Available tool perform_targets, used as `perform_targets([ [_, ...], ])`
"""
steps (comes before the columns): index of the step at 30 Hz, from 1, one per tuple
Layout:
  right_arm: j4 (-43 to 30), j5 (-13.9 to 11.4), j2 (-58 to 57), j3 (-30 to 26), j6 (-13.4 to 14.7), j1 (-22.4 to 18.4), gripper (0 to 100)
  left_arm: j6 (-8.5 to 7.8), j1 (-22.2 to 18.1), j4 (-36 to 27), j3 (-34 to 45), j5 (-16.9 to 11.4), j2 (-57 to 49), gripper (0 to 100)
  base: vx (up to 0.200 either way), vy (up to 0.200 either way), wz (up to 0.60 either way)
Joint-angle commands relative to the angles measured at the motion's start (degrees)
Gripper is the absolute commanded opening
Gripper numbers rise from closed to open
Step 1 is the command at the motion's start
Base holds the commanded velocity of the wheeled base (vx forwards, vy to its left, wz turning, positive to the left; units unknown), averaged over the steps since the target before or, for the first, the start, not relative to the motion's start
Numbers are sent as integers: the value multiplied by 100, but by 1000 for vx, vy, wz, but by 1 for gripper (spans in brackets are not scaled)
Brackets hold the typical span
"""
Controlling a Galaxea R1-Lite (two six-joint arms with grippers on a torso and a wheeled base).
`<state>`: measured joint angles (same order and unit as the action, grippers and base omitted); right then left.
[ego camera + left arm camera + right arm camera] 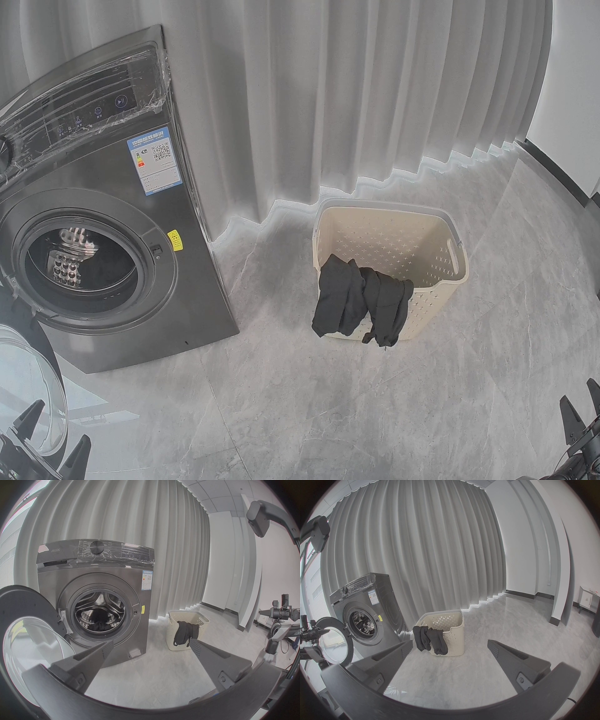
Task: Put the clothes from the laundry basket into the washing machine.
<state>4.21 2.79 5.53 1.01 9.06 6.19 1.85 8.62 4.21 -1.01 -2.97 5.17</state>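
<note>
Grey floor [375,406], grey curtain [344,94], clothes [362,300] over laundry basket [381,206] rim; left gripper [150,642] and right gripper [449,643], fingers [518,664] apart

Right of washer [187,269]: basket [400,240] (clothes [359,300] hang over rim).

Washing machine [106,206]: dark grey front-loader, left side of head view, plastic film over the ctrl panel [81,106]. Its round glass door [31,400] is swung open at lower left, drum [81,265] exposed w/ a dark item [99,625] low inside. Laundry basket [387,240]: cream, perforated, upright on the floor, ctr-right. Dark clothes [362,300] drape over its near rim, hanging down the outside.
</note>
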Motion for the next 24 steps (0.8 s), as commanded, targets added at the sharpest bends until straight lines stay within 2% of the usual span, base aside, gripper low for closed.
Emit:
perform_targets([
  [1,1,2,9,-101,0,5,100,26,-1,1,101,-10,19,100,200,0,0],
  [8,1,-24,9,-101,-9,5,100,8,-1,1,101,-10,19,100,0,0,0],
  [11,1,-86,9,-101,0,5,100,26,-1,1,101,-10,19,100,0,0,-600],
  [24,1,-95,9,-101,-9,5,100,26,-1,1,101,-10,19,100,0,0,0],
])
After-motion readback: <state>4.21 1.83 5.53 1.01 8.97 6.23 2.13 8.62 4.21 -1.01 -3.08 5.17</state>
